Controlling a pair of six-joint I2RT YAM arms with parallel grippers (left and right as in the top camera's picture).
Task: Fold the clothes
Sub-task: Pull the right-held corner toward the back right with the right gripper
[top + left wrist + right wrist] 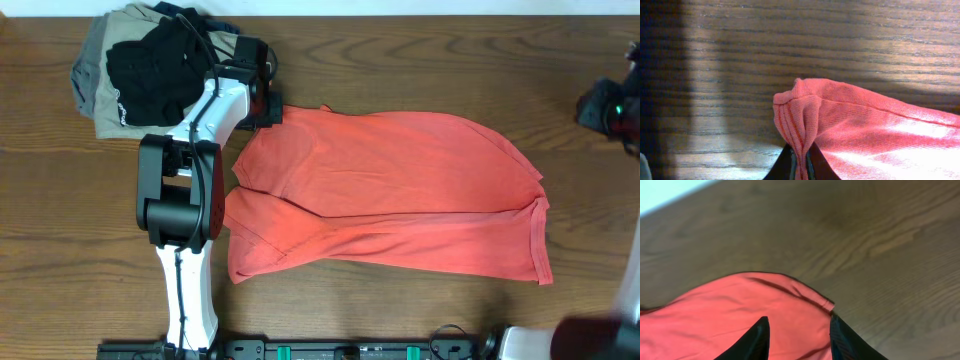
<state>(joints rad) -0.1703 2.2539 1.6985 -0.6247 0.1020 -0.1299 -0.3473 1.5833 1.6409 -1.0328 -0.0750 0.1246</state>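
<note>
T-shirt (pixel 390 190) lying on the tabletop (pixel 400 50), left jaws pinched shut on its bunched corner, right jaws apart over the opposite edge, holding nothing; the thin pinch could slip on lifting

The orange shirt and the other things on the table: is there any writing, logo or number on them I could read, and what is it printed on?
No text can be read in any view.
orange T-shirt: only plain fabric shows, no lettering or label visible.
black garment: a small pale mark near its lower left edge, too small to read.
khaki garments: no print visible.
</note>
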